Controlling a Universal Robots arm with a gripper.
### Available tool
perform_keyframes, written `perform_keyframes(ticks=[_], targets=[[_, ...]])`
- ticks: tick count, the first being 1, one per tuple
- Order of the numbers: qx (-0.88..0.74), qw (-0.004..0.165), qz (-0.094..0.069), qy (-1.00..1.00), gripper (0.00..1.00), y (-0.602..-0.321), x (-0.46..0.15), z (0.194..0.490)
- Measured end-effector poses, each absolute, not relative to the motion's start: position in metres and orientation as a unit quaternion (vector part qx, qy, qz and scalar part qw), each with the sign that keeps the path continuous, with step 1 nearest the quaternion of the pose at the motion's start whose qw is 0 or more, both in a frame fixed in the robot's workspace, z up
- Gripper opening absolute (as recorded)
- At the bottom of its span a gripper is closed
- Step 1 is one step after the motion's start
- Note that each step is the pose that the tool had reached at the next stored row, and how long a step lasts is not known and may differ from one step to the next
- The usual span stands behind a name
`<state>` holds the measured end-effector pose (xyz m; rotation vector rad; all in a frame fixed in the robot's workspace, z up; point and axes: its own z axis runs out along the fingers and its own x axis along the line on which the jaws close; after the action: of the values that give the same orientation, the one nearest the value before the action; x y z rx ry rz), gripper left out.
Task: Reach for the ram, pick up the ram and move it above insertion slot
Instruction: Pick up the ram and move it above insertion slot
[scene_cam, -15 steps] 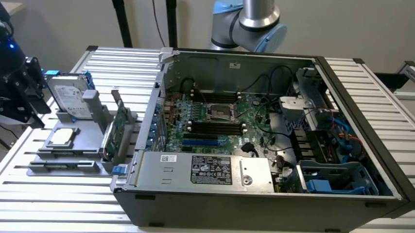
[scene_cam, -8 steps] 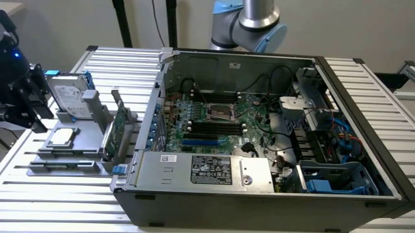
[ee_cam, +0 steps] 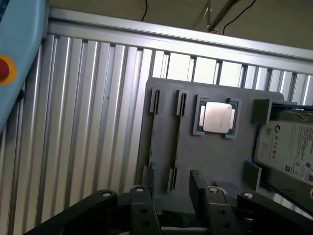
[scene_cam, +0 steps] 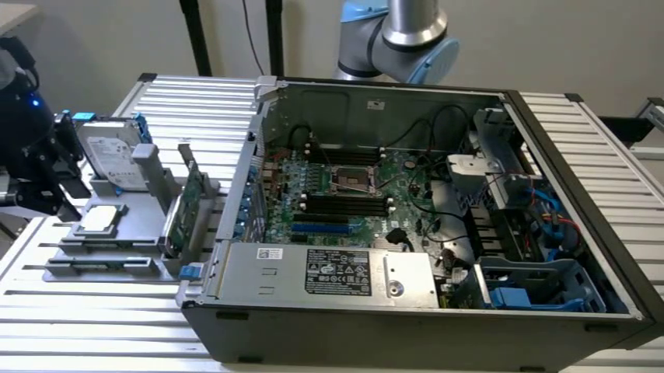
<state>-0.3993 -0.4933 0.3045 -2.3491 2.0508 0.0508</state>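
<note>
I cannot pick out the ram for sure. The gray holder (ee_cam: 210, 161) has 2 long thin slots (ee_cam: 177, 142), and from above they are just thin lines, so I cannot tell if the ram stands in one of them. My gripper (ee_cam: 172, 196) is cut off at the edge of the wrist view, so I see just the tips of my 2 black fingers (ee_cam: 142, 208). They stand apart, with the holder showing in the gap, and nothing is between them. I hang over the holder and look down on it, with my fingertips by the near ends of the 2 slots. A silver square chip (ee_cam: 216, 117) sits near the slots, and a hard drive (ee_cam: 288, 147) runs off the picture past it. A blue thing with a red button (ee_cam: 19, 49) is cut off too. In the exterior view, my arm joint (scene_cam: 410, 35) pokes out behind the open computer case (scene_cam: 415, 326) and is cut off above. A dark shape with a small blue light (scene_cam: 26, 155) at the exterior view's left edge is too dark to make out. The black slots (scene_cam: 343, 203) lie inside the case, well apart from the holder.
</note>
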Motion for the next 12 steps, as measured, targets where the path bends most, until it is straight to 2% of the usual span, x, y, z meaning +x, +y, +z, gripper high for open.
perform_keyframes(ticks=[12], targets=[[-0.785,0.010,0.018,0.620,0.42,-0.499,-0.399,0.283]])
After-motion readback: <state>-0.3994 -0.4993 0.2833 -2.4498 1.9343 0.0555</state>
